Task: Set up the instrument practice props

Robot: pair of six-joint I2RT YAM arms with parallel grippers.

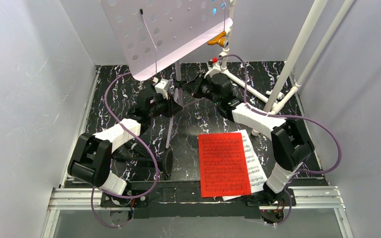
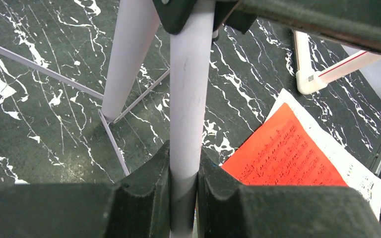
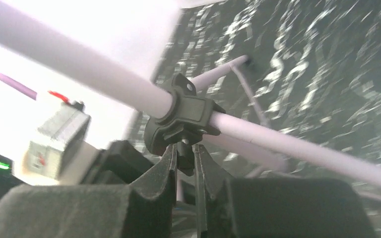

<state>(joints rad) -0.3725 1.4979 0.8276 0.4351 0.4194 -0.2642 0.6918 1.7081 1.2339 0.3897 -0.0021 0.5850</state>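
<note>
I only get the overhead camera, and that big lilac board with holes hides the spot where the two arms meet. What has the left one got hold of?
Observer: Its wrist camera shows the left fingers closed around one of the music stand's tripod legs.
Visitor: And the right arm?
Observer: The right fingers pinch a small knob under a black clamp collar on a lilac tube of the stand.
Visitor: Is the stand on its feet?
Observer: One tripod leg looks planted on the marbled mat; another leg is in view too.
</note>
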